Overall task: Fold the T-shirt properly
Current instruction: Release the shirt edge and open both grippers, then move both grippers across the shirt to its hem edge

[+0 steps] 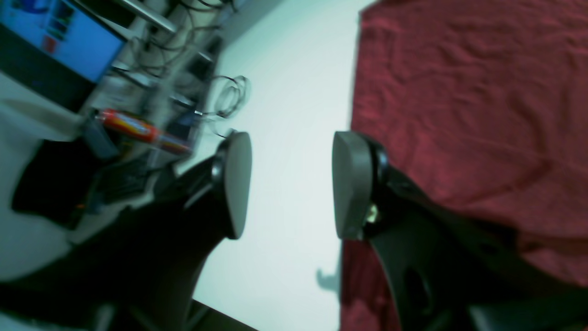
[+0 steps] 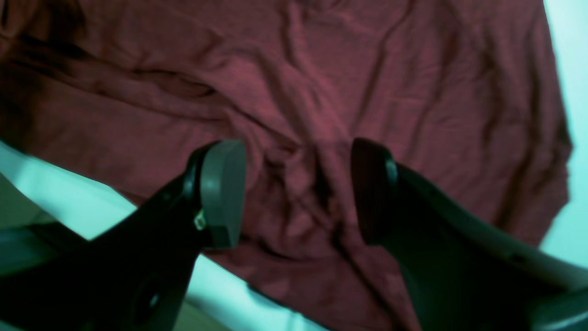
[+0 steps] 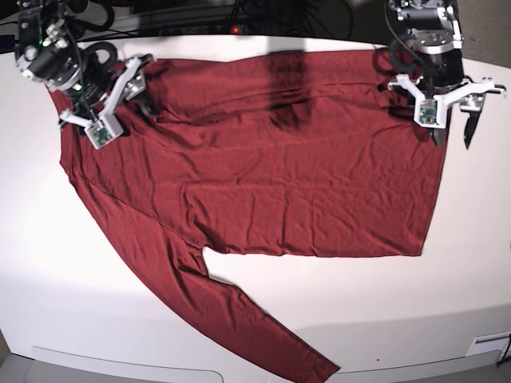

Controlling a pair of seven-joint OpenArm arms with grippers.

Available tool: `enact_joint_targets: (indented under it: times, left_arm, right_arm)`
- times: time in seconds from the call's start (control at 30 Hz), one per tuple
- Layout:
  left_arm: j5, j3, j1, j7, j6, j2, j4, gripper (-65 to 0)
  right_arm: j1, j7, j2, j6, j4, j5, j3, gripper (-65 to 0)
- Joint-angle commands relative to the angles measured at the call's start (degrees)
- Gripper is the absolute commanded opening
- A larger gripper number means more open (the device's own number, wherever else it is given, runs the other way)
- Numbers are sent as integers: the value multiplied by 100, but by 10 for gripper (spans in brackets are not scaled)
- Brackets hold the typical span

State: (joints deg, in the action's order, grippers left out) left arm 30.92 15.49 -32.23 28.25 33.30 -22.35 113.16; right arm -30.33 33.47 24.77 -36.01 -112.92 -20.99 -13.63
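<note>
T-shirt (image 3: 263, 167) spread flat on white tabletop (image 3: 359, 311), one sleeve trailing toward near edge; left claw (image 1: 291, 184) open over hem edge, right claw (image 2: 298, 193) open above shoulder; pinch single-layer edges before lifting

The T-shirt (image 3: 263, 175) is big and dark red, with long sleeves and no picture on it. It lies flat and spread open on the white table (image 3: 399, 319), full of little wrinkles. One long sleeve (image 3: 239, 311) sticks out slanted toward the table's near edge. Its straight bottom edge lies right by one finger (image 1: 351, 184) of the left gripper. Its bunched top part lies under the fingers (image 2: 225, 193) of the right gripper.
</note>
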Motion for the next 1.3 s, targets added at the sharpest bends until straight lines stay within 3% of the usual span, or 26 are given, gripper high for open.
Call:
enact_joint_targets:
  times: [0.0,0.27,0.4,0.47,0.53,0.57,0.67,0.73,0.8,0.9,1.0,1.03,1.17,1.27]
  left_arm:
    - [262,-13,2,-136,146,-35,125,-371]
    - [1071,-13,26,-140,186,87,125,-371]
    - [1023,-13,122,-212,186,240,125,-371]
    - [608,-13,190,-520,146,247,122,-371]
    - [76,-13,247,-872,-133,221,120,-371]
    - [-129,-13,282,-1027,-472,192,118,-371]
    - [-341,-13,402,-1290,-1563,4,116,-371]
    - [-337,-13,417,-1309,-1725,-22,116,-371]
    - [-339,-11,411,-984,-1609,-4,116,-371]
    - [-339,-13,623,210,-1578,109,116,-366]
    - [-339,-13,946,1088,-1718,153,116,-263]
    - [-352,-13,1019,1191,-1845,151,116,-193]
    - [-356,-13,1128,1196,-1875,153,116,-195]
    - [-330,-13,1126,807,-1875,153,116,-195]
  right_arm:
    - [20,-118,-48,2,-109,-42,-42,-290]
    - [22,-127,-935,0,-109,-26,-42,-290]
    - [125,-131,-1274,-4,-109,-26,-39,-290]
    - [249,-131,-1368,-33,-107,-26,-39,-284]
    - [389,-131,-1381,-120,-107,-26,-39,-191]
    - [466,-133,-1379,-186,-107,-24,-39,-170]
    - [704,-131,-1384,-293,-107,-33,-39,-171]
    - [800,-131,-1381,-289,-107,-31,-39,-173]
    - [874,-131,-1384,-286,-107,-35,-39,-173]
    - [868,-92,-1384,-289,-107,-72,-39,-173]
    - [870,50,-1384,-289,-107,-72,-39,-173]
    - [870,70,-1384,-289,-107,-72,-39,-173]
    - [870,61,-1384,-286,-107,-72,-39,-173]
    - [870,39,-1381,-289,-107,-70,-39,-173]
